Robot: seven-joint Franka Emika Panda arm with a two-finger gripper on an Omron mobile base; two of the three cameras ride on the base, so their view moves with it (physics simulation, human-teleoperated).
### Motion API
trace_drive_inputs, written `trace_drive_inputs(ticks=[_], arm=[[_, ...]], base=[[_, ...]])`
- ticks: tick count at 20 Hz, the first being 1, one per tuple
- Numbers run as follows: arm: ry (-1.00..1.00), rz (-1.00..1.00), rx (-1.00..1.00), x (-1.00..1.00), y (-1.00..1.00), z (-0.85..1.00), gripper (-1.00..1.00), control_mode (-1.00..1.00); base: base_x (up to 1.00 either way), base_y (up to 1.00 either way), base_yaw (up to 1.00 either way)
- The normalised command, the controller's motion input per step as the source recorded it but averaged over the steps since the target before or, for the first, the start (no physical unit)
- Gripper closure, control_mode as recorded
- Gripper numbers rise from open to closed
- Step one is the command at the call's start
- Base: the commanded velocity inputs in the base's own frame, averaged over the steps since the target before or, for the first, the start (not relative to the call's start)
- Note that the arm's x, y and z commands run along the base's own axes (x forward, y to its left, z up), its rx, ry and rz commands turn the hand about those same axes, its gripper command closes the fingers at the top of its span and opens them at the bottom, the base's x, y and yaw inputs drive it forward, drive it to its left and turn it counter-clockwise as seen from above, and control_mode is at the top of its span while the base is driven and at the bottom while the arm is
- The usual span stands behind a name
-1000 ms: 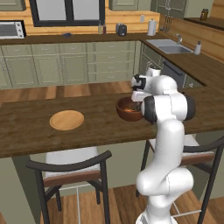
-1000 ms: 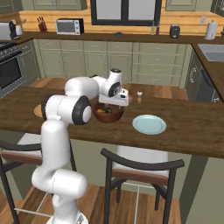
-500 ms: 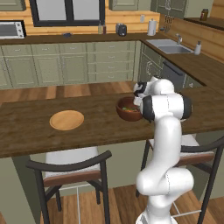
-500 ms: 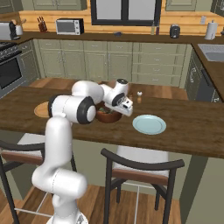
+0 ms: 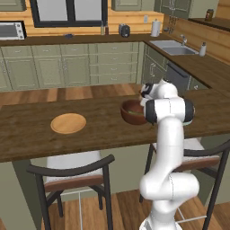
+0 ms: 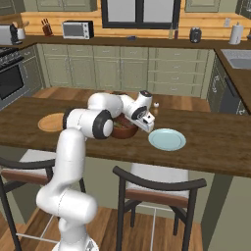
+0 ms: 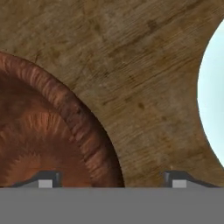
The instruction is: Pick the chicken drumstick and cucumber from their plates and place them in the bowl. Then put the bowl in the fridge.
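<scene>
Hand (image 7: 111, 179) spread wide and empty, low over the table (image 7: 144, 87), straddling the bowl (image 7: 39, 135) rim — one fingertip inside, one outside, ready to pinch it.

You get even, soft rendered light, faint shadows under the tabletop (image 5: 99, 130), no glare; the close hand view looks slightly blurred.

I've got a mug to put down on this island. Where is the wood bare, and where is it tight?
Bare: the long stretch of counter left of the tan plate, the span between that plate and the bowl, and right of the blue plate. Tight: the strip between bowl and blue plate, where the pincer straddles the bowl's rim.
</scene>
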Motion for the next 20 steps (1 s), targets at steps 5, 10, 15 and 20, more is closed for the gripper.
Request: trace_drive_inputs(ticks=[5, 10, 15, 20], arm=[[0.0, -0.14, 0.02, 0.0, 0.18, -0.25, 1.0, -1.0], [0.02, -0.12, 0.0, -0.04, 0.39, -0.28, 1.0, -1.0], [0.0, -0.02, 0.08, -0.69, 0.11, 0.41, 1.0, -1.0], [-0.03, -0.01, 0.07, -1.0, 0.13, 1.0, 1.0, -1.0]], base=[[0.0, 0.0, 0.0], [0.0, 0.0, 0.0], [0.0, 0.0, 0.0], [0.0, 0.0, 0.0]])
